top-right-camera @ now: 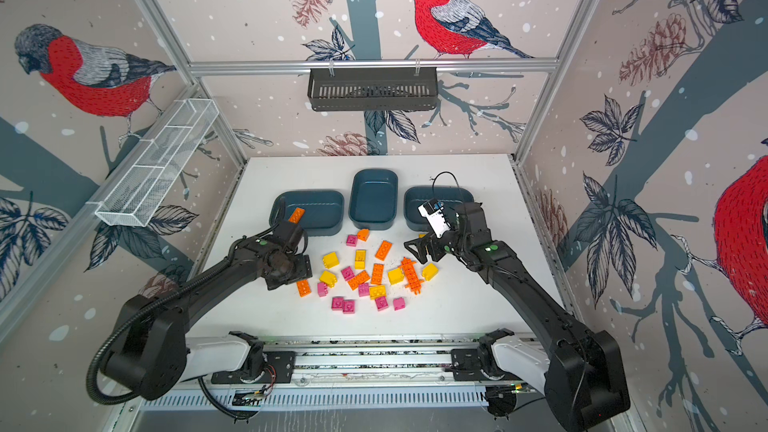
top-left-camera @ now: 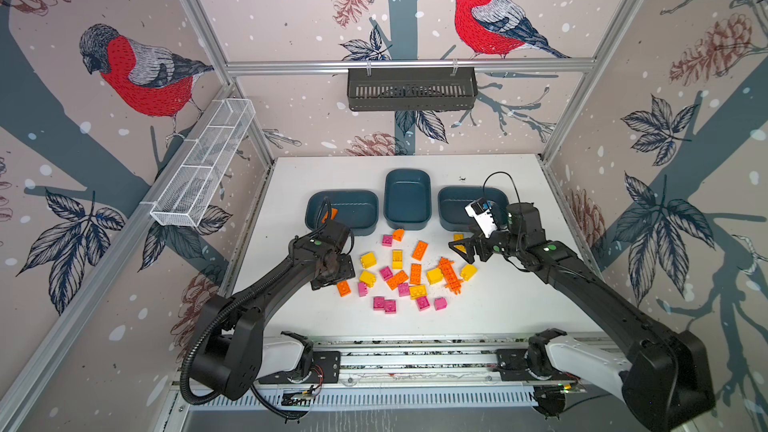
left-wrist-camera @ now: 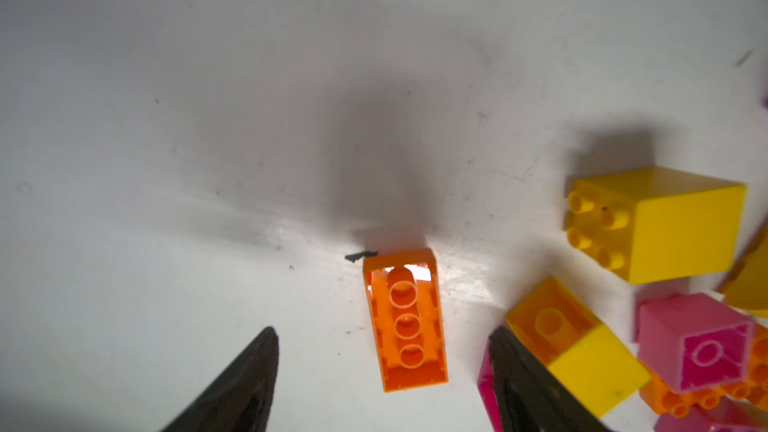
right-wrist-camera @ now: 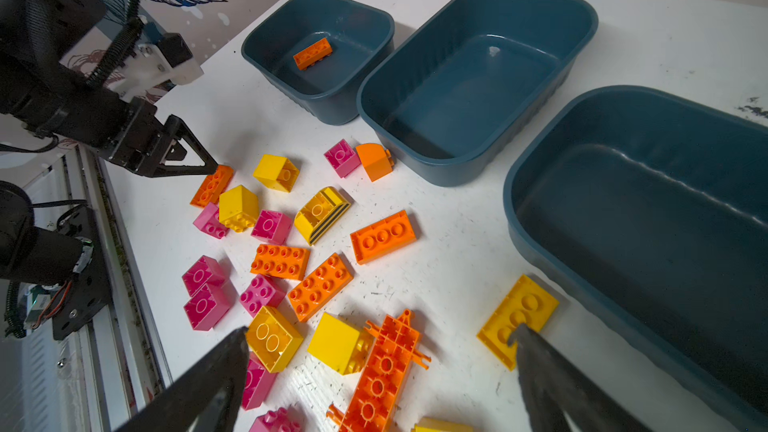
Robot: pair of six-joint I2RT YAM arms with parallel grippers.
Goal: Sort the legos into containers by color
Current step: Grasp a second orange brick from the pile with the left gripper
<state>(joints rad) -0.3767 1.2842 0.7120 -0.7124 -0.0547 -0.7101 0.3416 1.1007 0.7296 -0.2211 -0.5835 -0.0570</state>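
Straddling an upturned orange brick (left-wrist-camera: pixel 405 322) w/ left gripper (left-wrist-camera: pixel 382 340), jaws spread wide along either long side, touching neither, holding nothing; lined up, prob., for a pinch across the narrow width. Close by that gripper, end tub (right-wrist-camera: pixel 324 105) w/ one sorted orange brick (right-wrist-camera: pixel 312 53) inside, so likely the orange bin. Hovering over the pile w/ right gripper (right-wrist-camera: pixel 380 332), jaws at full spread, empty; flat yellow brick (right-wrist-camera: pixel 517 313) at one fingertip (right-wrist-camera: pixel 536 359), contact hard to tell. Just beside that fingertip, empty end tub (right-wrist-camera: pixel 665 222); past it, middle tub (right-wrist-camera: pixel 478 89), also bare. Approx. two dozen legos (top-left-camera: pixel 415 274) unsorted on table (top-left-camera: pixel 519 305).
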